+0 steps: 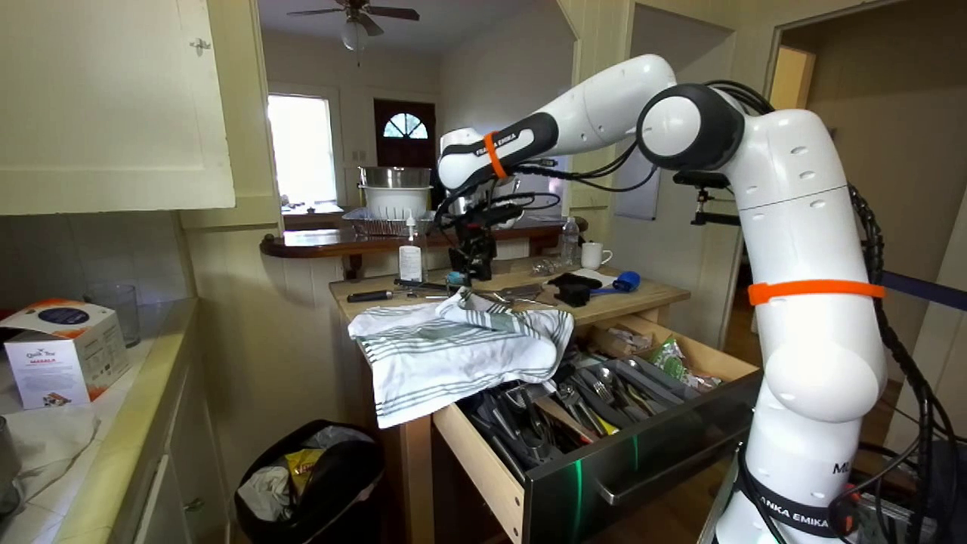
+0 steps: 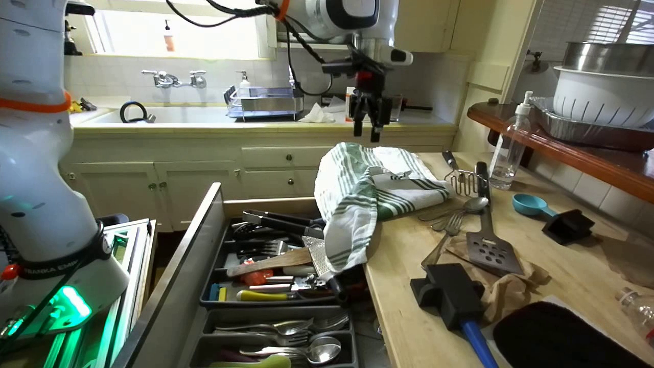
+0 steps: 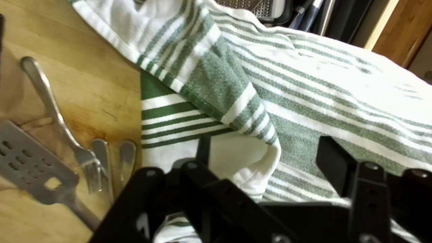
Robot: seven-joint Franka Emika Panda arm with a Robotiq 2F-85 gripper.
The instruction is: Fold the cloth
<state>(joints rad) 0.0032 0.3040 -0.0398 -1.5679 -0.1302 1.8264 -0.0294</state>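
Released gripper above a rumpled striped cloth, which lies on the table.

The two fingers stand well apart, and from my place in the room I see a gap between their tips and the cloth at 6 o'clock beneath them. The cloth, white with green stripes, lies bunched at the table's edge; in an exterior view its lower end droops toward 7 o'clock, over the open drawer. In the wrist view part of it is turned back, the edge slanting from 10 o'clock toward the middle. In an exterior view the arm rises toward 12 o'clock, bends over, and slopes toward 8 o'clock, the gripper pointing to 6.
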